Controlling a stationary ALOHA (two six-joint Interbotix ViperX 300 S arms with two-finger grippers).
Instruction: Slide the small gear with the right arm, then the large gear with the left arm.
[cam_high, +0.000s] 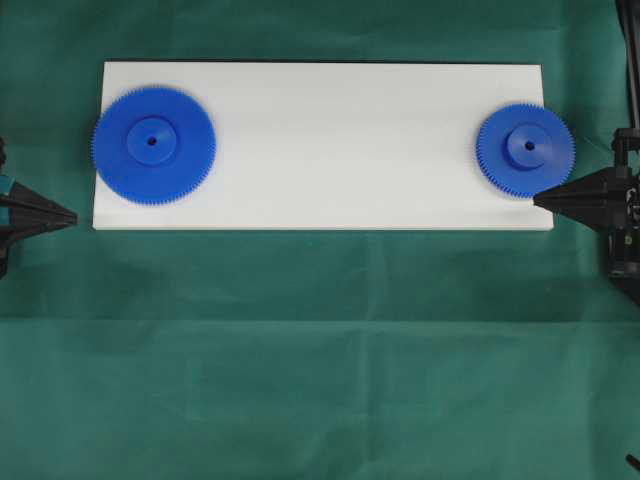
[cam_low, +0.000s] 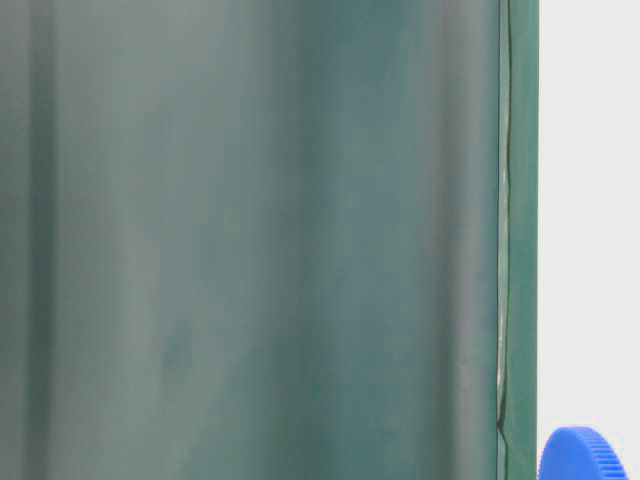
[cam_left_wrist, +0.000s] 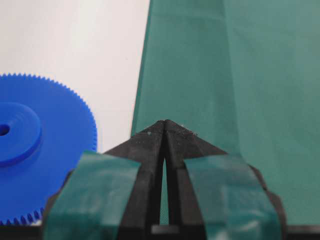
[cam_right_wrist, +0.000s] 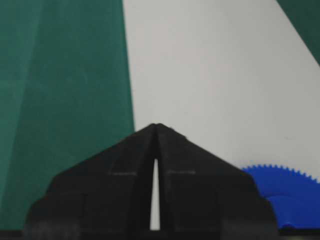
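Resting flat on the white board (cam_high: 330, 150), the large gear (cam_high: 153, 145) sits at its left end and the small gear (cam_high: 525, 150) at its right. Left gripper (cam_high: 70, 215) and right gripper (cam_high: 540, 200) are both pinched closed, holding nothing.

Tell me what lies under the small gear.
The small gear lies flat on the white board, near its right end, teeth slightly overhanging the edge above green cloth. Whatever is directly beneath the gear is covered.
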